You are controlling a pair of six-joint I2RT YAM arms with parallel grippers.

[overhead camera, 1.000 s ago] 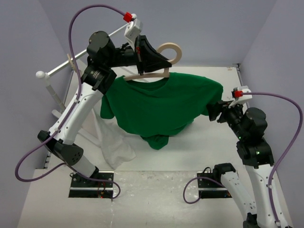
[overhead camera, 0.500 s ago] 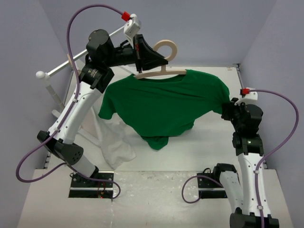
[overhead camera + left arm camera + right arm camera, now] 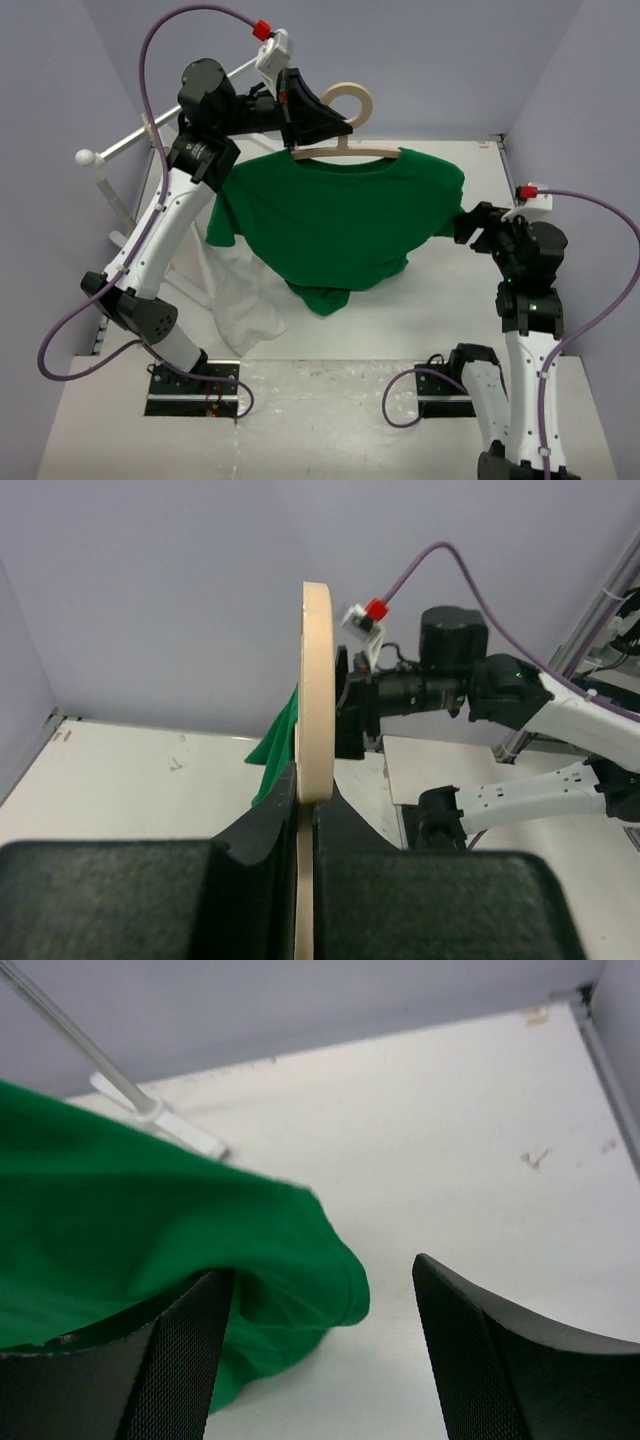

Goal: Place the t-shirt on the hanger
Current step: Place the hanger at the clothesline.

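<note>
— Right gripper has eased off the t-shirt sleeve at 3 o'clock; fingers spread.
— Left gripper?
— Clamped on hanger neck, 12 o'clock. Shirt drapes from it; hanger shoulders plainly visible above collar. White garment half covered.

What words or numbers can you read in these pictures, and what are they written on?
None: no word, number, label or sign can be read in any view.
The plain bright green cloth t-shirt has no print.
The pale beige wooden hanger shows no writing.
The white and black left arm and right arm show no label that can be read.
</note>
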